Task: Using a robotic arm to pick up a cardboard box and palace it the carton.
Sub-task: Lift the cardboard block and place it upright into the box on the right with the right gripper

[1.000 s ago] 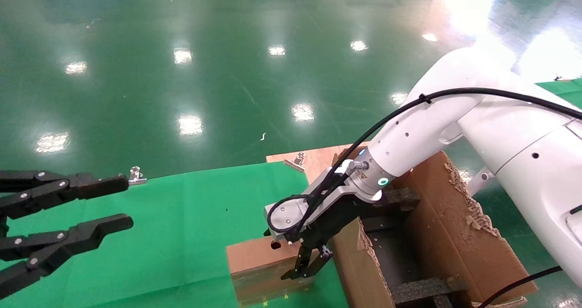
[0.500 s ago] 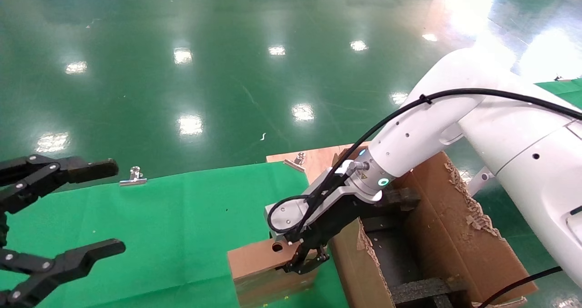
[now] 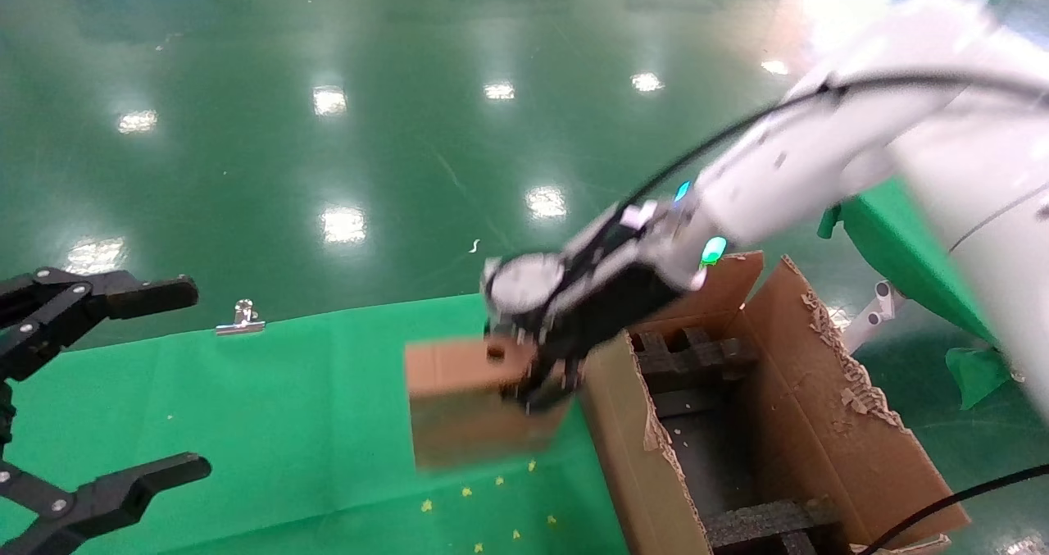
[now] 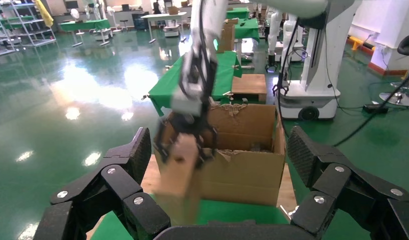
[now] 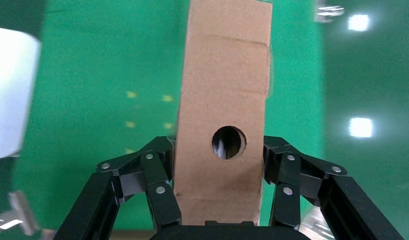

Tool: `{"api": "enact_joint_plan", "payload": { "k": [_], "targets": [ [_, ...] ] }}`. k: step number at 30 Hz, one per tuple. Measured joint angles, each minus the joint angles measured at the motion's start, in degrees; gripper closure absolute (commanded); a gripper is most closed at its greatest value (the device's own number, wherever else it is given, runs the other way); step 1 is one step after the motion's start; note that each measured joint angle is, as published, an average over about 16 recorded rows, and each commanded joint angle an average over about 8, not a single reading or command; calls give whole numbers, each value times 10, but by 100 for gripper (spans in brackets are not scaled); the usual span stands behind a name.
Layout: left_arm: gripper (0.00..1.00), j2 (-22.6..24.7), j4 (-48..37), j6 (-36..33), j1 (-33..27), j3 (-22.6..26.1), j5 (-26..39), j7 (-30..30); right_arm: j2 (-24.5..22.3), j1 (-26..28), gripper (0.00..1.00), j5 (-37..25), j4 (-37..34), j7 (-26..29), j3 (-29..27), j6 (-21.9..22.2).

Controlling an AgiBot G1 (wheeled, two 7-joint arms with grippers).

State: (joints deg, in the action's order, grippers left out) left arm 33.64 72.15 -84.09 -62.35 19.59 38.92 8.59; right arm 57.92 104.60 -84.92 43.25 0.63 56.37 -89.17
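Plain brown cardboard box (image 3: 459,403) with round punched hole, lifted clear of my green cloth (image 3: 270,407) at lower centre, right gripper (image 3: 537,383) clamping it, ragged corrugated carton (image 3: 819,424) just beside, left gripper (image 3: 123,391) spread wide, lower left.

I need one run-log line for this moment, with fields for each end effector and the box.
right end effector: shut on cardboard box, lifted | left end effector: open, idle | carton: box not yet inside

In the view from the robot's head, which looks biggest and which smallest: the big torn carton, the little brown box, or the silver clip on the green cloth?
1. carton, by far the largest.
2. cardboard box, held by the right gripper.
3. silver clip, tiny, though it lies farther away.
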Motion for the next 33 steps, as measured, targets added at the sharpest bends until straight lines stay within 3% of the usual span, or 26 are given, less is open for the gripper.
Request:
{"api": "enact_joint_plan", "payload": {
  "k": [9, 19, 33],
  "targets": [
    [0, 0, 0, 0, 0, 0, 0, 0, -12, 112, 100, 17, -59, -26, 9, -16],
    [0, 0, 0, 0, 0, 0, 0, 0, -39, 192, 100, 66, -98, -46, 69, -23],
    [0, 0, 0, 0, 0, 0, 0, 0, -155, 258, 100, 112, -94, -35, 192, -24]
  ]
}}
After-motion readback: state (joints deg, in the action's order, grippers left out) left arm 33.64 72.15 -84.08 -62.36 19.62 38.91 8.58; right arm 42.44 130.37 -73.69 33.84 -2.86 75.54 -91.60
